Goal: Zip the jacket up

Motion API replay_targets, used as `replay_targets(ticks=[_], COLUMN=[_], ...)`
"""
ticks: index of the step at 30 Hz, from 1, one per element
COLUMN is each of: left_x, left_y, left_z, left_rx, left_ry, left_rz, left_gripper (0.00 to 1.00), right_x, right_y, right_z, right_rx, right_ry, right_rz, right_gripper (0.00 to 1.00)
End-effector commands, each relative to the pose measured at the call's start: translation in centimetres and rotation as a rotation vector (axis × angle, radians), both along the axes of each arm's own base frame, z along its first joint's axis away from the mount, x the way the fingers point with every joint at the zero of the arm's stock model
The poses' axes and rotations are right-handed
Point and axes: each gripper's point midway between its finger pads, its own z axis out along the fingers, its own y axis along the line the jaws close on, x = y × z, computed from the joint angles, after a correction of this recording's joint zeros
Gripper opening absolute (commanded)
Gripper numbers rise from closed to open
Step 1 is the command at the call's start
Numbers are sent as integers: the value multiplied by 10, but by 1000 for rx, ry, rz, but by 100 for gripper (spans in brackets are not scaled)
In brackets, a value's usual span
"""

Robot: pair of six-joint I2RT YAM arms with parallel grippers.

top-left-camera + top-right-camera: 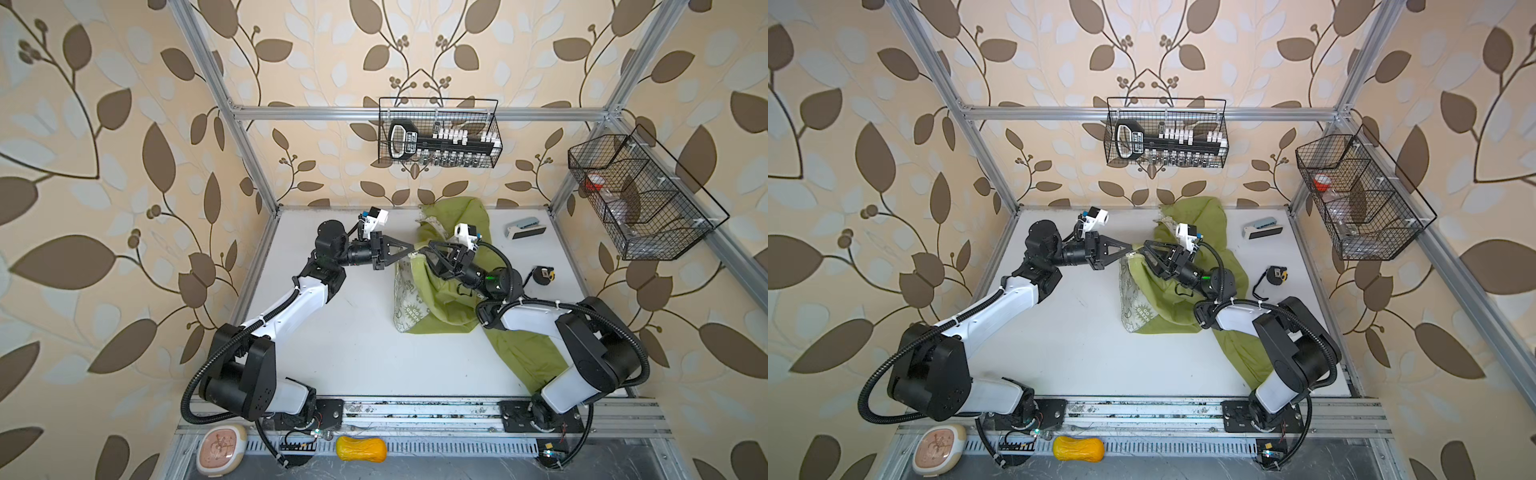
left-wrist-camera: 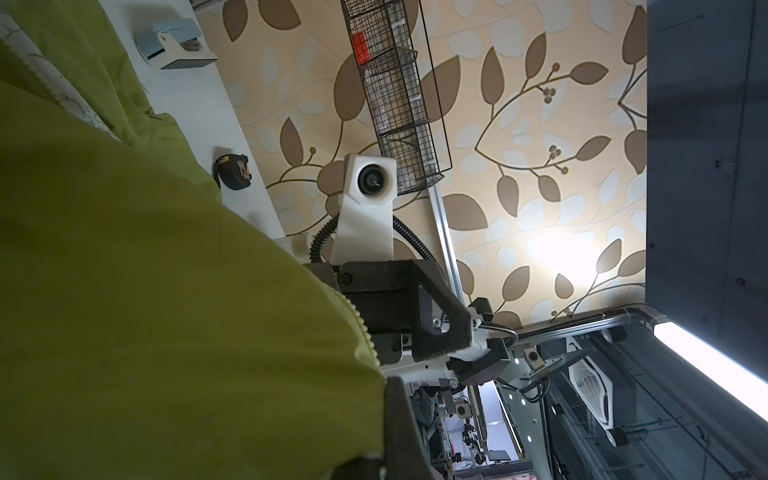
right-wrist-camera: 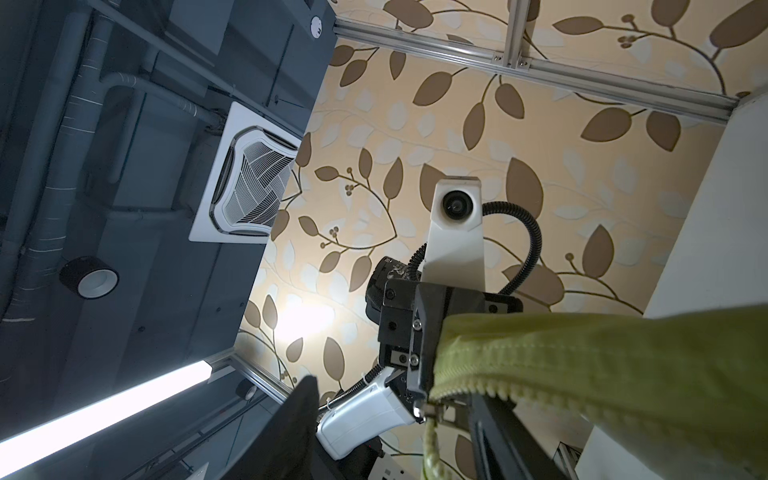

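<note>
The olive-green jacket [image 1: 453, 299] [image 1: 1167, 299] lies crumpled on the right half of the white table, with its printed white lining [image 1: 405, 291] showing along the left edge. My left gripper [image 1: 411, 249] [image 1: 1130, 252] is shut on a raised edge of the jacket by the zipper. Green cloth [image 2: 166, 291] fills much of the left wrist view beside one finger [image 2: 399, 415]. My right gripper [image 1: 428, 253] [image 1: 1144, 250] [image 3: 395, 424] faces it tip to tip, its jaws apart. The pale green zipper teeth [image 3: 498, 374] and a small metal slider [image 3: 428, 409] hang between its fingers.
On the table to the right of the jacket lie a white and blue stapler-like tool [image 1: 521, 228] and a black tape measure [image 1: 542, 274]. Wire baskets hang on the back wall [image 1: 440, 133] and the right frame [image 1: 636, 199]. An orange squash [image 1: 360, 449] and a cream disc [image 1: 220, 449] sit beyond the front rail.
</note>
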Motion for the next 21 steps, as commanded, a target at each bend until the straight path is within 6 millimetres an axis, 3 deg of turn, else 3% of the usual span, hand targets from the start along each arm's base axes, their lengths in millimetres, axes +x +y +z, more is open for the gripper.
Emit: replay_targets(ticks=[1,13,21], left_x=[-16,-16,-12], left_y=[0,0,1], left_z=[39,38,33], left_rx=[-35,-35,-18], left_ry=[-143,-146,-126], left_rz=[-21,-24,4], left_gripper=[0,0,0], right_x=[-9,-6,-7], right_y=[-4,2,5], right_z=[10,-9,-21], right_rx=[42,7,-23], right_ry=[-9,16,25], right_rz=[35,47,58], right_gripper=[52,30,36])
